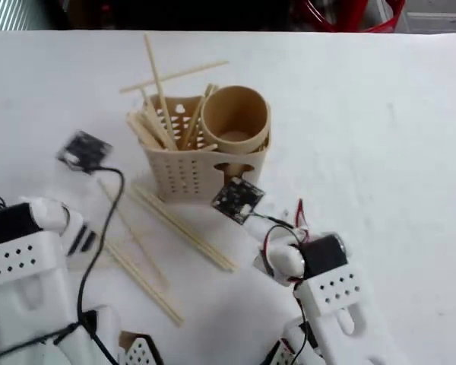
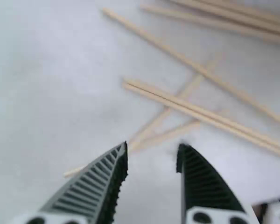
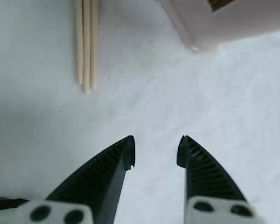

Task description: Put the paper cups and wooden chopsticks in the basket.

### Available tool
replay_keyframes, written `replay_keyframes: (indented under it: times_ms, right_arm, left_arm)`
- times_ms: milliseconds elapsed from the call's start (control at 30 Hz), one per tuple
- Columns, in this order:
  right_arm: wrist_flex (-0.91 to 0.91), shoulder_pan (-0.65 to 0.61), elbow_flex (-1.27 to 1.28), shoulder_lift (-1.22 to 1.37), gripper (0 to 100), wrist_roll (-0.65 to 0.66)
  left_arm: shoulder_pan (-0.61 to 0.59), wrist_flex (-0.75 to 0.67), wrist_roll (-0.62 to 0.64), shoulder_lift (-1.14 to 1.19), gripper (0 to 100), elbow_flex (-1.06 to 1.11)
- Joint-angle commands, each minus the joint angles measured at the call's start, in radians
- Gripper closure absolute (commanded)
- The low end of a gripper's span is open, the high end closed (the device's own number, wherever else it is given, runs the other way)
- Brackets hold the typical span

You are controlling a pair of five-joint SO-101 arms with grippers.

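Hanging above the bench (image 1: 380,114) with jaws spread and empty on left gripper (image 2: 151,156) and right gripper (image 3: 156,151). Might scatter those crossed chopsticks (image 2: 200,114) by pinching off-centre, tbh.

The place reads as a robotics lab or hobby workshop. A bench (image 1: 410,114) under a plain white cover carries two white plastic arms (image 1: 330,293) with bare circuit boards (image 1: 238,199) near their tips and loose black and red wires (image 1: 120,186) trailing across them.
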Motion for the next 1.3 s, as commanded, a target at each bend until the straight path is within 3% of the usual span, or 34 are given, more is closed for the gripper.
replay_keyframes:
  times_ms: [0, 100, 233, 500, 767, 1133, 1267]
  right_arm:
    - [-0.016, -0.065, -0.14, 0.105, 84.4, -0.032]
    - [-0.021, -0.156, -0.255, 0.245, 84.4, -0.051]
    - [-0.09, -0.291, -0.354, 0.409, 84.4, -0.109]
    - [-0.538, -0.36, -0.29, 0.613, 84.4, -0.132]
    - [-0.743, -0.332, -0.172, 0.746, 84.6, -0.132]
    - [-0.736, -0.314, -0.163, 0.86, 84.7, -0.132]
    - [-0.704, -0.36, -0.163, 0.883, 84.7, -0.13]
  left_arm:
    - [-0.065, -0.213, 0.084, 0.124, 77, -0.006]
    - [-0.116, -0.272, 0.16, 0.32, 78, -0.1]
    - [-0.173, -0.261, 0.35, 0.564, 78, -0.311]
    - [-0.183, -0.252, 0.804, 0.779, 78, -0.493]
    - [-0.231, -0.259, 0.842, 0.817, 78, -0.488]
    - [-0.232, -0.259, 0.856, 0.817, 78, -0.485]
    - [-0.232, -0.259, 0.856, 0.817, 78, -0.485]
